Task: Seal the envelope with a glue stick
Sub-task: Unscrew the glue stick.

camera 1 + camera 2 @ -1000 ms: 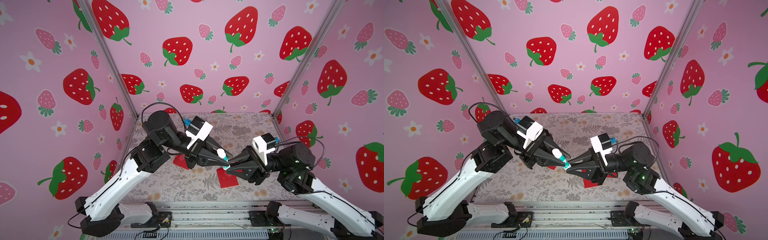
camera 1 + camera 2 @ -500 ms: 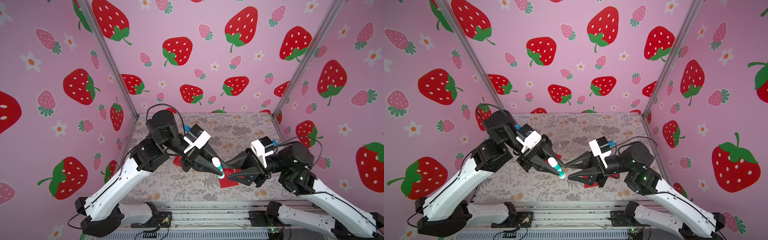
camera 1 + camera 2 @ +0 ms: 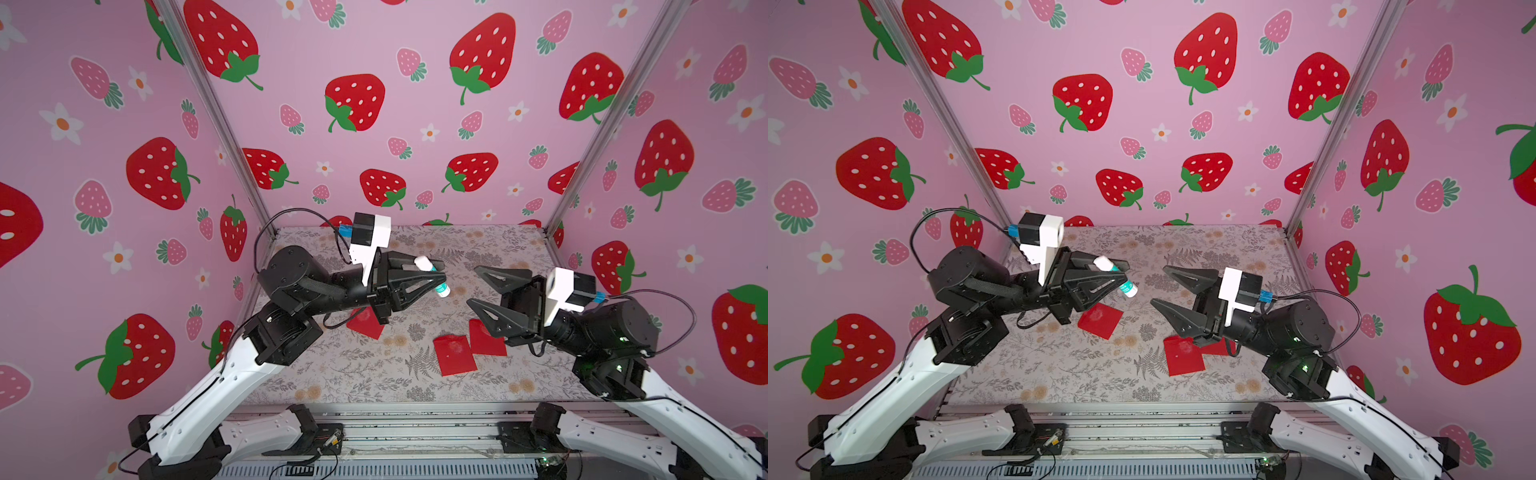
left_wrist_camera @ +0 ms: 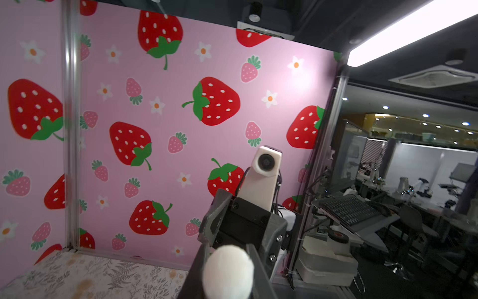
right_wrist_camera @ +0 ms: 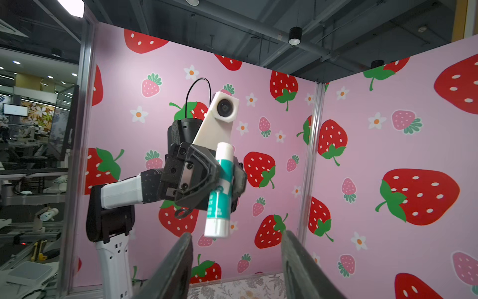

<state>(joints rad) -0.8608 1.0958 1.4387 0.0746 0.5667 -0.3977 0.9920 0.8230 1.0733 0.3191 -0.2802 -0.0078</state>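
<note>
Right wrist: left gripper (image 5: 227, 176) clamps glue stick (image 5: 218, 207) mid-body (right gripper (image 5: 235, 238) wide, empty).

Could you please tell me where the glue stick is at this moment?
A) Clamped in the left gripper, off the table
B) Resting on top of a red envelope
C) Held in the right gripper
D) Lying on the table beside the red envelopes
A: the glue stick is clamped in the left gripper, raised above the table, while the right gripper stands open and empty.

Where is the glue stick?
In both top views the glue stick is held above the table in the left fingers, opposite the open right fingers.
</note>
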